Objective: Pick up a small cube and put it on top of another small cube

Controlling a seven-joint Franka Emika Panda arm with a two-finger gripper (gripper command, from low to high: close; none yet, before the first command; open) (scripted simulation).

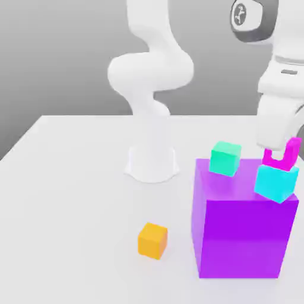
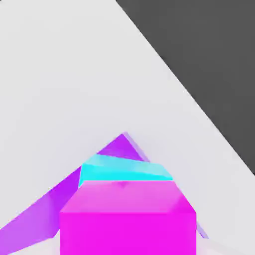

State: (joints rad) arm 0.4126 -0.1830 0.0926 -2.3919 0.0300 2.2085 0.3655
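A: In the exterior view we see a white arm reaching down at the exterior view's right. Its pincer [image 1: 282, 155] hangs over a big purple cube [image 1: 243, 231] standing on the pale surface [image 1: 71, 196].

B: Where is the magenta cube?

A: The magenta cube [image 1: 279, 157] sits right at the pincer's tips, resting on the cyan cube [image 1: 276, 182], which stands tilted at the purple cube's right edge. A green-teal cube [image 1: 225, 158] lies on the purple cube's far left part, apart from the stack. An orange cube [image 1: 153, 240] lies on the surface to the left, well apart.

B: Is the pincer gripping?

A: We cannot tell whether it grips the magenta cube or has let go.

B: And the hand view?

A: There the magenta cube [image 2: 127, 221] looms close, with the cyan cube [image 2: 124, 172] touching beneath it and the purple cube [image 2: 117, 147] under both.

B: Progress?

A: We judge the stacking nearly done: what remains is a clear release and the arm drawing away without toppling the tilted stack.
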